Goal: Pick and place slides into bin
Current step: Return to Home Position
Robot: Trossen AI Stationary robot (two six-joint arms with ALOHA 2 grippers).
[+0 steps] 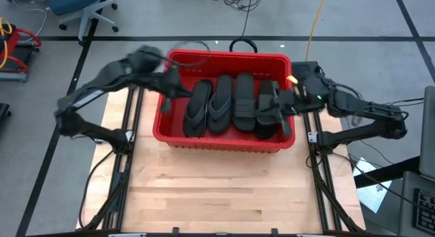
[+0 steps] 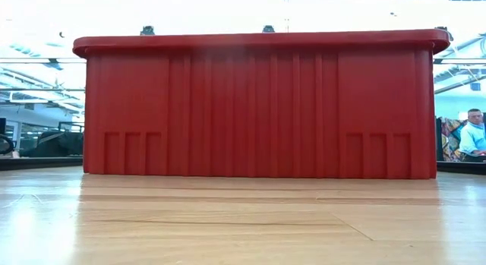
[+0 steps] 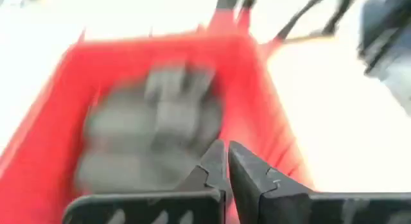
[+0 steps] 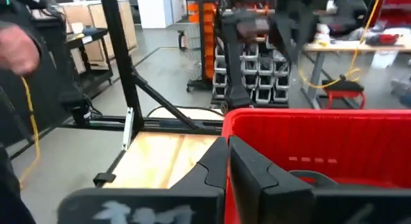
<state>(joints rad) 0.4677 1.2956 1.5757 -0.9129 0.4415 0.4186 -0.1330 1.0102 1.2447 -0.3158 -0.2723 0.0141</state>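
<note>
The red bin (image 1: 224, 58) stands at the middle of the table's far half, and its near wall (image 2: 258, 105) fills the low view. Several black slides (image 1: 228, 104) lie side by side inside it, blurred in the left wrist view (image 3: 154, 121). My left gripper (image 1: 170, 84) hangs above the bin's left rim, shut, with nothing between its fingers (image 3: 227, 153). My right gripper (image 1: 275, 101) hovers over the bin's right side, above the rightmost slide, also shut and holding nothing (image 4: 228, 150).
Bare wooden tabletop (image 1: 224, 189) stretches from the bin to the near edge. Black frame rails (image 1: 126, 162) run along both sides of the table. A cable loop (image 1: 242, 43) lies just beyond the bin's far rim. A person (image 2: 474, 132) sits in the room behind.
</note>
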